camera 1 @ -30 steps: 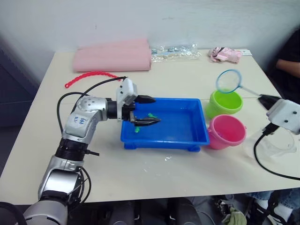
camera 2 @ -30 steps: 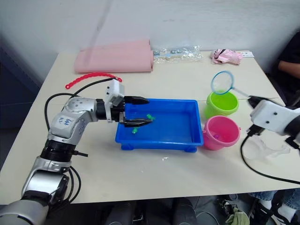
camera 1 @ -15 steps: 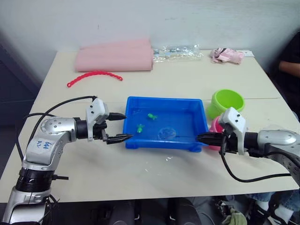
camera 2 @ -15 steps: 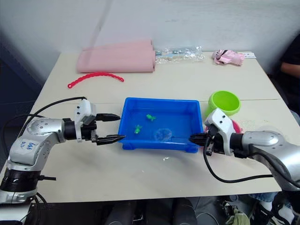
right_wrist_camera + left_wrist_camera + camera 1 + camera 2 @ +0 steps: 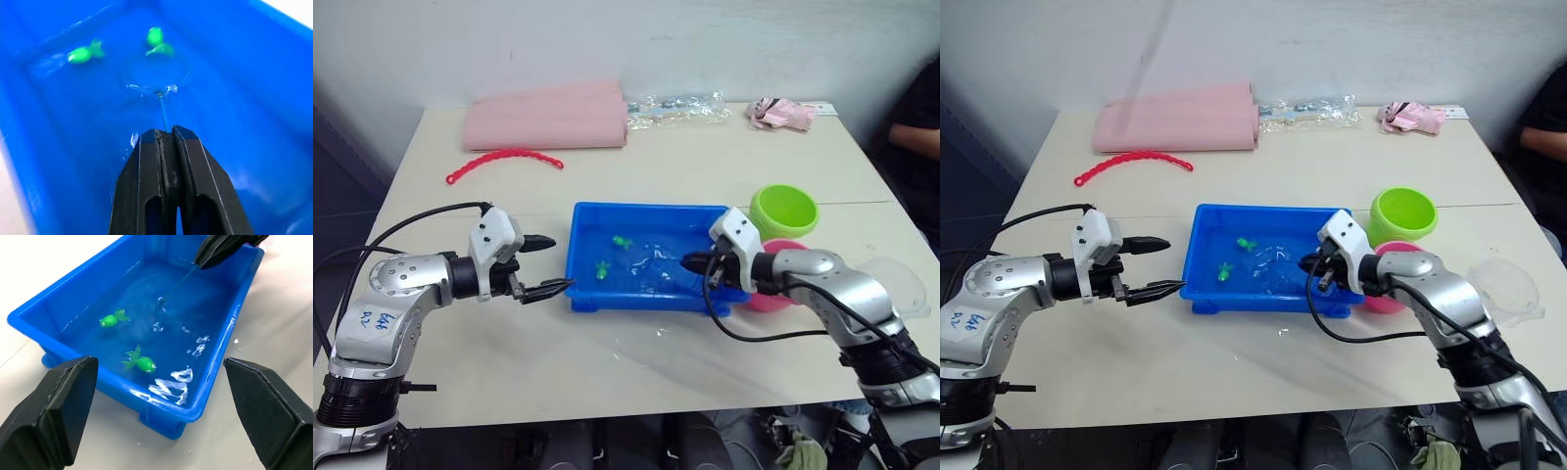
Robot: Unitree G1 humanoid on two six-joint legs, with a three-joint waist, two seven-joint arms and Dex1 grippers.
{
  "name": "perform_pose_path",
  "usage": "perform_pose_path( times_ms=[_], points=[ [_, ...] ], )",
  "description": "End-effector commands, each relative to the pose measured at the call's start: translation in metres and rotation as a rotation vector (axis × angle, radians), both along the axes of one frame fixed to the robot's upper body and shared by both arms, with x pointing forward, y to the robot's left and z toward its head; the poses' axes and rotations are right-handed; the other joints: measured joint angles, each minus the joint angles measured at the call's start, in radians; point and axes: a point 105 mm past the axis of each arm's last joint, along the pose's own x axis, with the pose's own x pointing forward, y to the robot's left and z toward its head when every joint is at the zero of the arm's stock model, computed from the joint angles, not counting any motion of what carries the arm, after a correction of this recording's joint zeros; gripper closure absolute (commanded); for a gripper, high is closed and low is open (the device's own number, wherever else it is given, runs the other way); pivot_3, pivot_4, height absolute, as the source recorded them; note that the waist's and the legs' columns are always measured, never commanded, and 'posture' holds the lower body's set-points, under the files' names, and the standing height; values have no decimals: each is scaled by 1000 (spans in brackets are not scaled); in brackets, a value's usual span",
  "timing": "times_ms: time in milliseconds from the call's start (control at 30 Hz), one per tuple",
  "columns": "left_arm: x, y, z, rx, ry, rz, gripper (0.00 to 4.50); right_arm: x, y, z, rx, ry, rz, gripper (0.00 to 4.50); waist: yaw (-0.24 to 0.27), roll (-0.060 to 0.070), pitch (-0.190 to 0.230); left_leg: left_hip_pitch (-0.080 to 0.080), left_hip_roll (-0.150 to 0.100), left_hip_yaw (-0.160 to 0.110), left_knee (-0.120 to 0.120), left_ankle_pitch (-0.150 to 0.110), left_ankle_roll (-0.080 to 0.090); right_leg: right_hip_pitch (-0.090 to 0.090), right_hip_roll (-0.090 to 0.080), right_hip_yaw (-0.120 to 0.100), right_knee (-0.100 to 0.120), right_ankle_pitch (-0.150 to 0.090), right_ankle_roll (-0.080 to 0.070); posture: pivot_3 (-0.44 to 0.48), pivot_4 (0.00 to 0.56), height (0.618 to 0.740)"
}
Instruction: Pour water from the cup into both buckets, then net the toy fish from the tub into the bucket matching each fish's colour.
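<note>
Right hand (image 5: 165, 142) clamped on the net (image 5: 157, 73) handle, reaching into the tub (image 5: 734, 294); left hand (image 5: 548, 264) spread beside it.

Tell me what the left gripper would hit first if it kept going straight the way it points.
Most likely the tub: the open left gripper points at its near end wall. In the left wrist view that wall lies between the fingers; its height against the rim is unclear.
</note>
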Motion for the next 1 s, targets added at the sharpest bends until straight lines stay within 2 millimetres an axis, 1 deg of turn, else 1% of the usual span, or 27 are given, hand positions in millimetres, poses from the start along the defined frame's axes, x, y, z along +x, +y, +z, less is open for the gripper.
perform_pose_path(
  times_ms=[33, 167, 300, 400, 467, 533, 600, 633, 667, 733, 800, 867, 900, 1000],
  points=[
    [-1, -3, 14, -7, -55, 7, 31, 24, 22, 26, 108, -109, -26, 4500, 1, 0, 0, 0, 0, 0, 0, 0, 0, 0, 0, 0, 0, 0, 0, 0, 150, 738],
    [1, -7, 14, -14, -58, -8, 31, 15, 22, 36, 174, -94, -8, 4500, -1, 0, 0, 0, 0, 0, 0, 0, 0, 0, 0, 0, 0, 0, 0, 0, 150, 738],
    [4, -13, 14, -26, -57, -35, 31, 8, 14, 44, 189, -97, -21, 4500, 1, 0, 0, 0, 0, 0, -1, 0, 0, -1, 1, 0, 0, 0, 0, 0, 150, 738],
    [7, -23, 17, -57, -53, -67, 31, 2, 5, 47, 177, -107, -40, 4500, 1, 0, 0, 0, 0, 0, -1, 0, 0, -1, 0, 0, 0, 0, 0, 0, 150, 738],
    [10, -35, 19, -81, -49, -119, 31, -8, -9, 54, 156, -130, -69, 4500, 3, 0, 0, 0, 0, 1, -1, 0, -1, -1, 1, 1, 0, 0, 0, 0, 150, 738],
    [9, -46, 22, -116, -33, -184, 31, -17, -22, 60, 131, -148, -93, 4500, 1, 0, 0, 0, 0, 1, -1, 0, -1, -1, 1, 1, 0, 0, 0, 0, 150, 738],
    [8, -60, 28, -155, -25, -254, 31, -25, -41, 65, 79, -176, -149, 4500, 1, 0, 0, 0, 0, 1, -1, 0, -1, -1, 1, 1, 0, 0, 0, 0, 150, 738],
    [11, -68, 30, -161, -33, -282, 31, -30, -52, 69, 61, -195, -187, 4500, 4, 0, 0, 0, 0, 1, -1, 0, -1, -1, 1, 1, 0, 0, 0, 0, 150, 738],
    [13, -74, 32, -163, -39, -300, 31, -33, -58, 73, 49, -208, -212, 4500, 9, 0, 0, 0, 0, 1, -1, 0, -1, -1, 0, 1, 0, 0, 0, 0, 150, 738],
    [17, -80, 33, -168, -44, -321, 31, -39, -68, 80, 39, -235, -253, 4500, 27, 0, 0, 0, 0, 1, -1, 0, 0, -1, 0, 1, -1, 0, 0, 0, 150, 738],
    [20, -88, 35, -193, -24, -365, 31, -47, -80, 90, 22, -274, -311, 4500, 26, 0, 0, 0, 0, 2, 0, 0, 0, 0, 1, 1, 0, 0, 0, 0, 150, 738],
    [21, -91, 35, -202, -15, -391, 31, -51, -86, 94, 15, -294, -341, 4500, 23, 0, 0, 0, 0, 2, 0, 0, 0, 0, 1, 1, 0, 0, 0, 0, 150, 738],
    [22, -94, 36, -205, -14, -409, 31, -53, -92, 99, 1, -314, -369, 4500, 22, 0, 0, 0, 0, 2, 0, 0, 0, 0, 2, 2, 0, 0, 0, 0, 150, 738],
    [29, -105, 37, -206, -22, -453, 31, -60, -117, 112, -123, -412, -463, 4500, 28, 0, 0, 0, 0, 2, -1, 0, 0, -1, 2, 2, -1, 0, 0, 0, 150, 738]
  ],
)
